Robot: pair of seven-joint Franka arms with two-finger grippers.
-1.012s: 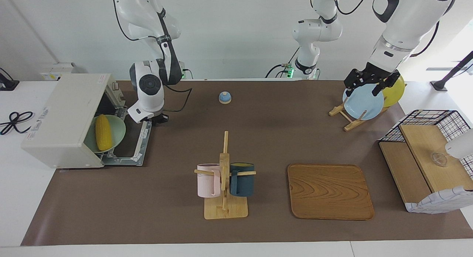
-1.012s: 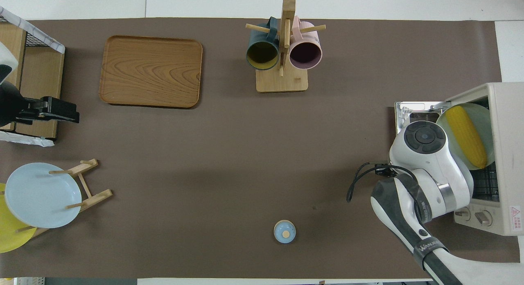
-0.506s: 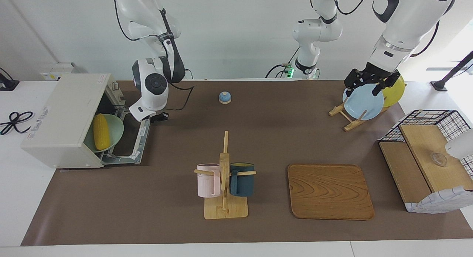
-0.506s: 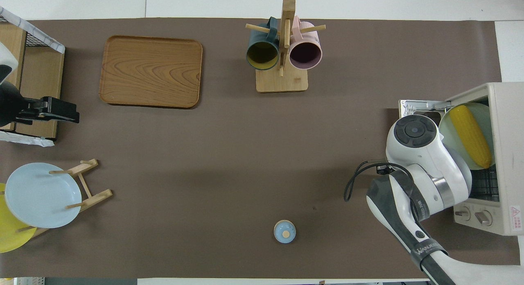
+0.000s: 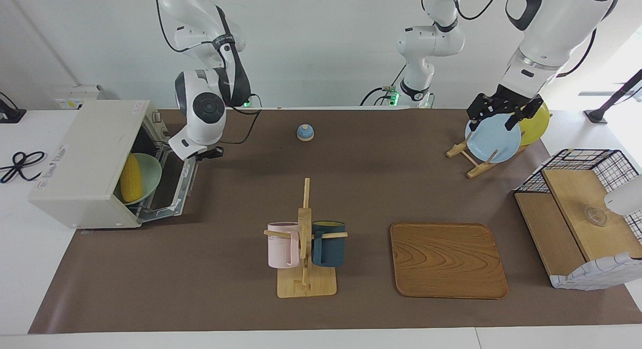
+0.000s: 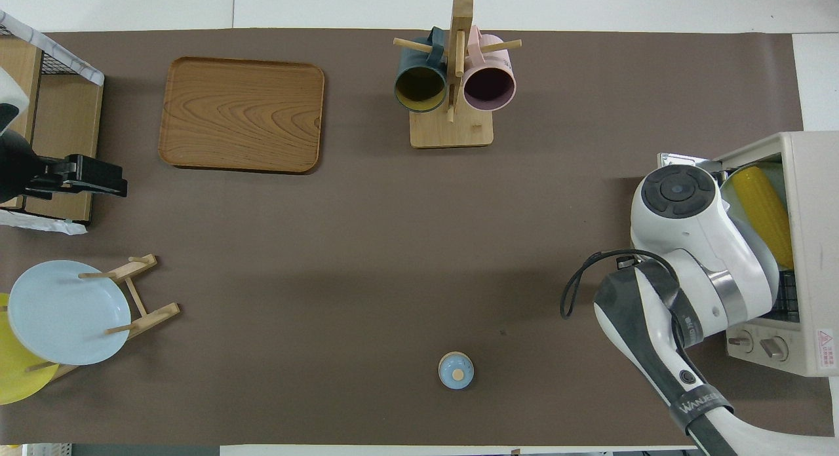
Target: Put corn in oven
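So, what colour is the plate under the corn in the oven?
Pale green. The plate under the corn shows best in the facing view.

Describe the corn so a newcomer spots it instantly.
Find the off-white oven at the right arm's end of the table, its door partly raised. Inside sits a pale green plate; the corn lies on it. It is the long, bright yellow cob, unlike the round yellow plate on the rack.

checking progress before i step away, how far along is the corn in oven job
Nearly done. The corn lies on a green plate inside the oven. In hand: the right pincer is at the door, which stands part raised. Left: shutting it fully. The left pincer waits high by the wooden shelf.
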